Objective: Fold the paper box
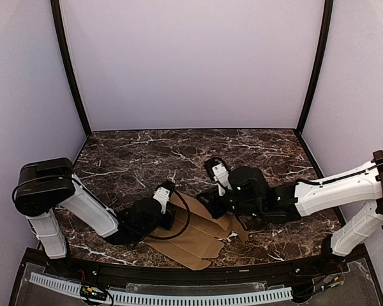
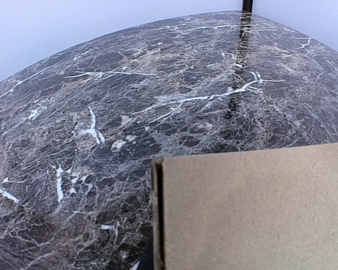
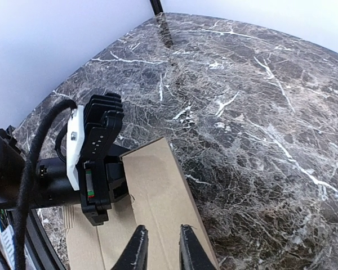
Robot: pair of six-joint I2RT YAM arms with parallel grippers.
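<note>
Paper box (image 1: 201, 245): I am seeing a plain brown, unmarked cardboard sheet, die-cut, not yet folded into a box. It is lying on the dark marble table (image 1: 147, 153), close to the near edge and roughly midway across. Most of it is lying flat, with notched flaps showing along its near-right side. In the right wrist view, one long rectangular section is overlapping a lower layer of the sheet, its far corner pointing out over the marble. In the left wrist view, a bare cardboard face is filling the lower right.
</note>
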